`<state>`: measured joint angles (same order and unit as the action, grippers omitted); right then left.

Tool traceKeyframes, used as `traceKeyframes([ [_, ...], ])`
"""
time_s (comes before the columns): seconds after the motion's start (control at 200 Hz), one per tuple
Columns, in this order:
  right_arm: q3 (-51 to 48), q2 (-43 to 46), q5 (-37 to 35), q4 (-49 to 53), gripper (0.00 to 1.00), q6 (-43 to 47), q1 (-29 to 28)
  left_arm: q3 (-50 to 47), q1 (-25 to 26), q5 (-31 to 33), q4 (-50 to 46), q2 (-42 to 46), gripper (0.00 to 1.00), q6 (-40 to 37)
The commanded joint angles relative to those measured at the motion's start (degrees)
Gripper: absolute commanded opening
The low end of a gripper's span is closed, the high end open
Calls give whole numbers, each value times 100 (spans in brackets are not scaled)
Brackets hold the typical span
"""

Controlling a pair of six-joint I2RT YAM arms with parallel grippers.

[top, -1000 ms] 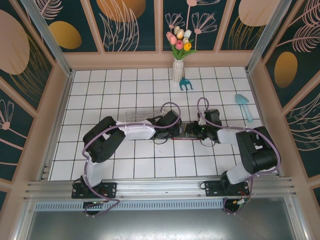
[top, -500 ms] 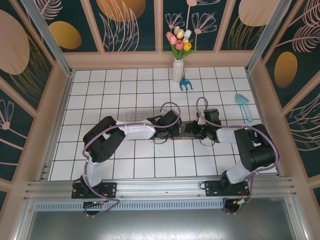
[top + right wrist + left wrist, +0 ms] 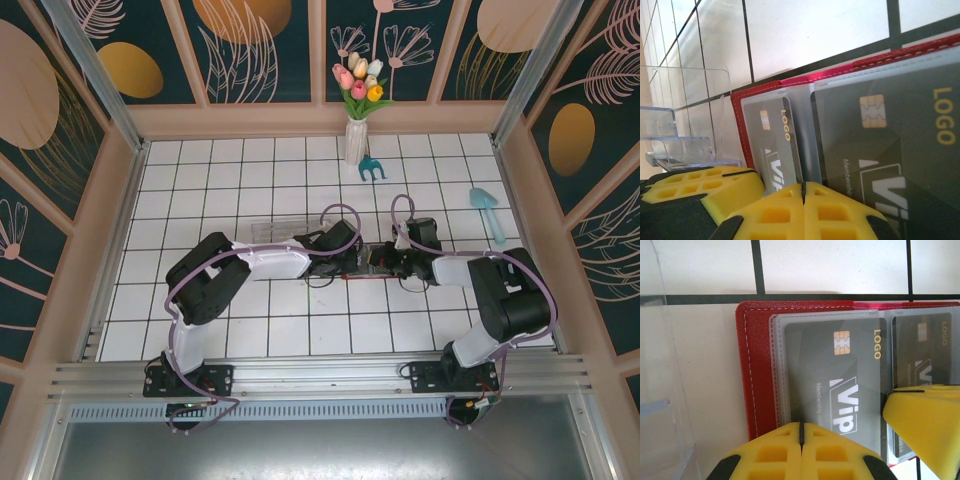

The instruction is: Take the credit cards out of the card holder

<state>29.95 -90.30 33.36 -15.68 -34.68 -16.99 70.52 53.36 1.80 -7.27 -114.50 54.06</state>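
Card holder [image 3: 757, 365] lay open on the white tiles [image 3: 840, 265], its near edge hidden behind yellow foam fingers. Two dark grey credit cards [image 3: 830, 375] sat in clear stitched sleeves. Legible: "LOGO", "Vip", "Membership"; the rest was cut off. Red cover, pale stitching. Left gripper [image 3: 801, 440] and right gripper [image 3: 803, 200] were both closed pad to pad over the holder; could not tell whether either pinched a card edge. Clear plastic box [image 3: 675, 135] stood just beside it.
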Motion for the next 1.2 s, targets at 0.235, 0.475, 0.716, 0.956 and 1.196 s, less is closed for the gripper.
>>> traceKeyframes([
  [0.235, -67, 406, 109, 59, 0, 162, 160, 7, 14, -31, -171, -80, 0, -94],
  [0.475, -76, 467, 134, 160, 0, 258, 255, -12, 9, -15, -161, -40, 0, -94],
  [0.716, 325, 198, -138, 485, 17, 747, -112, 14, 14, -31, -188, -72, 0, -114],
  [0.956, 397, -39, -257, 535, 18, 870, -107, 23, 10, -30, -205, -64, 0, -133],
  [1.196, 423, -167, -354, 605, 18, 936, -115, 32, 12, -52, -188, -79, 0, -122],
])
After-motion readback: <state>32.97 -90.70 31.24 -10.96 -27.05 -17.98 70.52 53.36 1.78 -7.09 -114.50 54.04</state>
